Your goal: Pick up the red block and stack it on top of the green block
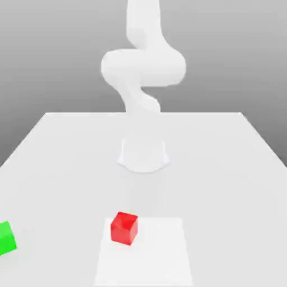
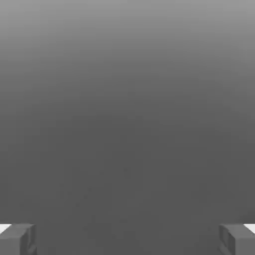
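We see white counter (image 1: 67, 157) spread wide under grey backdrop. White arm (image 1: 143, 67) rises from round base (image 1: 143, 154) at far middle, upper links folded. Paler square patch (image 1: 160, 252) marked on near counter. Red block (image 1: 124, 227) sits on that patch, toward its far corner on exterior view's left. Green block (image 1: 6, 237) rests on counter at exterior view's left edge, partly cut off, well apart from red block. In hand view, gripper (image 2: 127, 239) jaws spread wide, fingertips (image 2: 17, 239) at both lower corners, nothing between them.

Simulated test scene: bare white table (image 1: 224, 168), grey void
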Motion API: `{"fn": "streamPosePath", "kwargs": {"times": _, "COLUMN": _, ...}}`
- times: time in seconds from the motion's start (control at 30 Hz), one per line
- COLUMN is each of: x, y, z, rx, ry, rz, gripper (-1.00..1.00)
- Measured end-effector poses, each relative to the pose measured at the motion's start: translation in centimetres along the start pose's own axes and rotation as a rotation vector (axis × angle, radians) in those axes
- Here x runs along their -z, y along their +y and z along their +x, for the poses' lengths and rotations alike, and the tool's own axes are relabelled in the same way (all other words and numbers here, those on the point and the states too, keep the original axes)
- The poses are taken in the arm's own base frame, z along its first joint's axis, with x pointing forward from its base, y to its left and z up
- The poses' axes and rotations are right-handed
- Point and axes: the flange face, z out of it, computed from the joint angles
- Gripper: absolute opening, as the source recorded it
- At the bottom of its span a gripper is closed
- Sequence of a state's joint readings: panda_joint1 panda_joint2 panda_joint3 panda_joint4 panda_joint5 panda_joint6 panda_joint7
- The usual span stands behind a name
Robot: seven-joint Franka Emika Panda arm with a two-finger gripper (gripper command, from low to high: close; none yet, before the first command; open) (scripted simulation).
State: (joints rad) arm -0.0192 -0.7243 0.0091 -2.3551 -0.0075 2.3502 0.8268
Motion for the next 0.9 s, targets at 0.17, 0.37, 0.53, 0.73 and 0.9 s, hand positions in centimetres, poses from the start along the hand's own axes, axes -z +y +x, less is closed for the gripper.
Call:
{"fn": "streamPosePath", "kwargs": {"times": 0.17, "x": -12.5, "y": 4.0, "z": -2.4, "rx": -0.067, "ry": -0.103, "rz": -0.163, "gripper": 0.00}}
{"fn": "streamPosePath", "kwargs": {"times": 0.37, "x": -24.3, "y": 12.0, "z": -7.5, "rx": -0.156, "ry": -0.231, "rz": -0.351, "gripper": 0.00}}
{"fn": "streamPosePath", "kwargs": {"times": 0.53, "x": -31.3, "y": 20.6, "z": -14.2, "rx": -0.245, "ry": -0.354, "rz": -0.513, "gripper": 0.00}}
{"fn": "streamPosePath", "kwargs": {"times": 0.73, "x": -35.7, "y": 26.3, "z": -19.3, "rx": -0.291, "ry": -0.414, "rz": -0.588, "gripper": 0.00}}
{"fn": "streamPosePath", "kwargs": {"times": 0.9, "x": -38.1, "y": 28.0, "z": -21.0, "rx": -0.290, "ry": -0.415, "rz": -0.590, "gripper": -1.00}}
